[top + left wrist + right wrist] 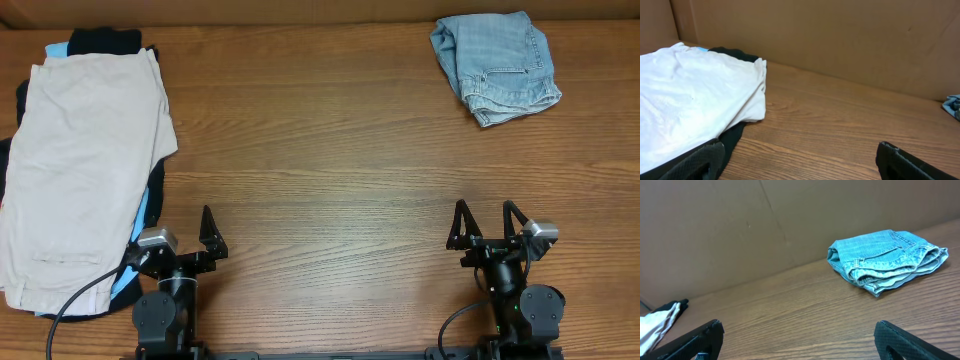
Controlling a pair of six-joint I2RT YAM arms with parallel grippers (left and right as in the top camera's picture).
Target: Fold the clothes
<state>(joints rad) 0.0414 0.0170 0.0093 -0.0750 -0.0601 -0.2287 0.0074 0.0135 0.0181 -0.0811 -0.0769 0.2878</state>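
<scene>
The light-blue denim shorts lie folded into a compact bundle at the far right of the table. They also show in the right wrist view, and a sliver shows at the right edge of the left wrist view. My left gripper is open and empty near the front left, beside a pile of clothes. My right gripper is open and empty near the front right, well short of the shorts. Both sets of fingers frame bare wood in their wrist views, the left and the right.
A pile of other clothes sits at the left: a beige garment on top of black and light-blue pieces. It shows white in the left wrist view. A brown cardboard wall backs the wooden table.
</scene>
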